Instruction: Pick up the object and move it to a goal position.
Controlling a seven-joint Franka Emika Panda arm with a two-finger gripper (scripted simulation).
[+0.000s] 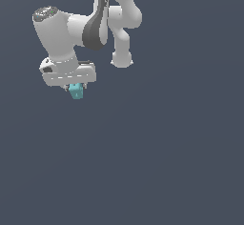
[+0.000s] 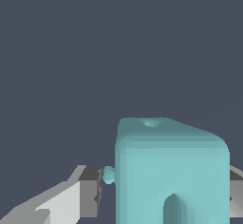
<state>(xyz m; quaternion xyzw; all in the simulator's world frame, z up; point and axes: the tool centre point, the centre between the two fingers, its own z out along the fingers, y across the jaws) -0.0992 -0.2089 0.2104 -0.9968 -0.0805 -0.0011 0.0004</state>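
Observation:
The object [image 1: 76,93] is a small teal blocky piece that sits between the fingers of my white-grey gripper [image 1: 75,87], right under the hand, in the upper part of the exterior view's left. In the wrist view the object [image 2: 171,166] fills the space between the fingers, with an arched notch on its face and a small knob on one side. One grey fingertip [image 2: 90,190] meets that knob and the other fingertip [image 2: 236,190] presses the opposite side. The gripper [image 2: 163,192] is shut on the object.
Only a plain dark grey-blue background shows around the arm in both views. The white arm links [image 1: 114,24] stand behind and above the hand.

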